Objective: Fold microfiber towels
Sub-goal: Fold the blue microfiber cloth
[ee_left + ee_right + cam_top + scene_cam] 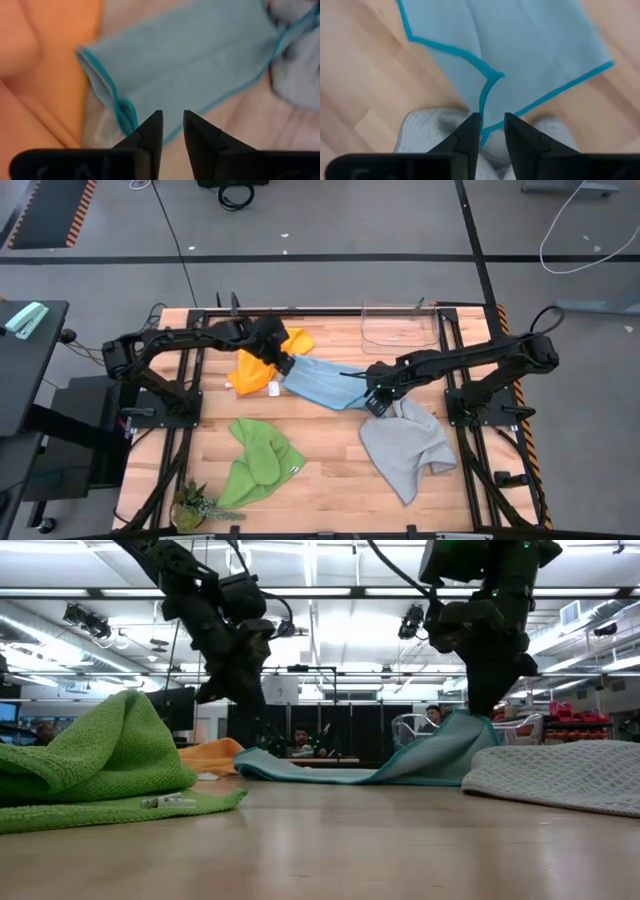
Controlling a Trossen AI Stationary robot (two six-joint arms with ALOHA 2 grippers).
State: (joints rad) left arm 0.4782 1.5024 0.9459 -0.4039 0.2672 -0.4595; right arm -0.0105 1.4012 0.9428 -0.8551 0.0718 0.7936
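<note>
Both grippers stand over the light blue towel (322, 383), lying mid-table: left gripper (286, 365) at its nine o'clock end, beside the yellow-orange towel (256, 366), right gripper (376, 402) at its four o'clock corner, by the grey towel (405, 444). Each shows fingers slightly parted, the left holding nothing, the right just letting go of the towel's raised end. I'd judge they need the hemmed corners pinched cleanly, without catching neighbouring cloths.
</note>
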